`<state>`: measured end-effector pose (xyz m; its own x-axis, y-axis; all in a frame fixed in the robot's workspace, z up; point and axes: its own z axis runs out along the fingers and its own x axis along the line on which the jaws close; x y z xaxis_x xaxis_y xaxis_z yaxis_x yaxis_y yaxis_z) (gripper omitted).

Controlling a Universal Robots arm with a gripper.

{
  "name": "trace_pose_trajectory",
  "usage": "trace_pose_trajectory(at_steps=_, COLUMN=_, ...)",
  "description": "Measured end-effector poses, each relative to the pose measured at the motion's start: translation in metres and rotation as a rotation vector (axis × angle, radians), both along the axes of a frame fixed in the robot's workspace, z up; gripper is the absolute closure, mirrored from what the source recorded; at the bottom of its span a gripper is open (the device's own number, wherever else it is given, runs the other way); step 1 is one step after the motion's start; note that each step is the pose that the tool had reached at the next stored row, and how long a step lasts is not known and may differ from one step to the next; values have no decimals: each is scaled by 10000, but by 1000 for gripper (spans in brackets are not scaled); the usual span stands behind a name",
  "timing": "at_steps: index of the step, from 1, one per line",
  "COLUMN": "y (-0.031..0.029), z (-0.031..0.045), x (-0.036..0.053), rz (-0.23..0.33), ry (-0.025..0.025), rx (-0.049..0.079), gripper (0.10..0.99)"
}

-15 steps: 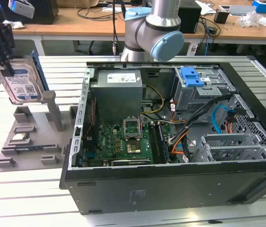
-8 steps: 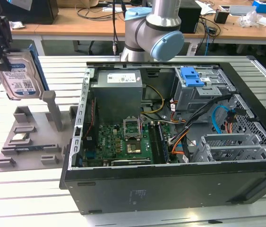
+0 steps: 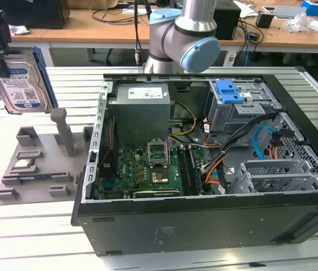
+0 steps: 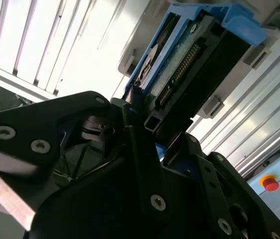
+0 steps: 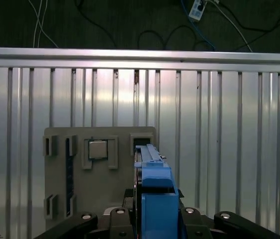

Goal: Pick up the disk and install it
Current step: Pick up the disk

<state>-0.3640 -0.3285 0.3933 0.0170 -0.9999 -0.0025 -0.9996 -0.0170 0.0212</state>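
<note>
The silver rectangular hard drive in its blue plastic carrier [image 3: 26,84] hangs on edge at the exterior view's left, long axis pointing down, directly beneath the black claw [image 3: 0,56] that's clamped on its top end. It looks lifted clear of the grey plastic parts holder [image 3: 40,161] on the slatted metal tabletop [image 3: 34,237]. The open black computer case [image 3: 204,226] sits well apart toward the exterior view's right, and the arm's wrist points straight down.
</note>
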Motion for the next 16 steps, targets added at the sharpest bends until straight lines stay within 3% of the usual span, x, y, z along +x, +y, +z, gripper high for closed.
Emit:
trace_pose_trajectory(at_steps=10, y=3, z=227, x=0, rz=0, ry=1, rx=0, gripper=722)
trace_pose_trajectory(at_steps=16, y=6, z=463, x=0, rz=0, ry=0, rx=0, gripper=722)
